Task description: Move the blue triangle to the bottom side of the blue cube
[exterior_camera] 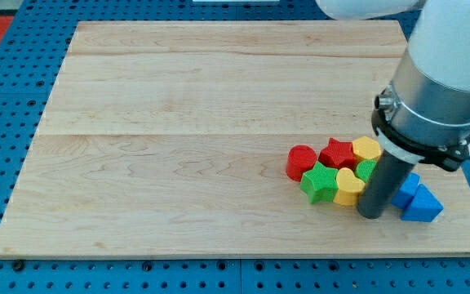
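The blue triangle [423, 205] lies near the board's bottom right corner. The blue cube [407, 187] sits just above and left of it, touching it, partly hidden by the rod. My tip [372, 214] rests on the board just left of both blue blocks and right of the yellow heart [348, 187]. The rod rises from there and covers part of the cluster.
A tight cluster sits left of the tip: a red cylinder [301, 161], a red star [338, 152], a yellow block [367, 149], a green star [320, 181] and a green block [366, 170]. The wooden board [178, 122] ends close below and right of the blue blocks.
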`<state>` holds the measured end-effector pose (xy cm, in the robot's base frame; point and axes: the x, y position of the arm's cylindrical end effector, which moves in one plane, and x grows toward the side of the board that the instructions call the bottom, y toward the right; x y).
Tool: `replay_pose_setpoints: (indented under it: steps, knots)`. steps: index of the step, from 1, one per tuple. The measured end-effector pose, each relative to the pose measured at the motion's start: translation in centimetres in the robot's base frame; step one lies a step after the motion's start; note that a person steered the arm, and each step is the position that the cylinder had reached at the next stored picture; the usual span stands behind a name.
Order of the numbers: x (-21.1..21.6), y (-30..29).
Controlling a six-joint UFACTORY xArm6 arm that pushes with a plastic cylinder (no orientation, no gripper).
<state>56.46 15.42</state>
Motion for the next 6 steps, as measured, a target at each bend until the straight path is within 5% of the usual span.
replay_pose_setpoints:
  steps: [1,3,6]
  knots:
    - [1.4,0.4]
    - [4.5,18.9]
    - [-0.6,4.0]
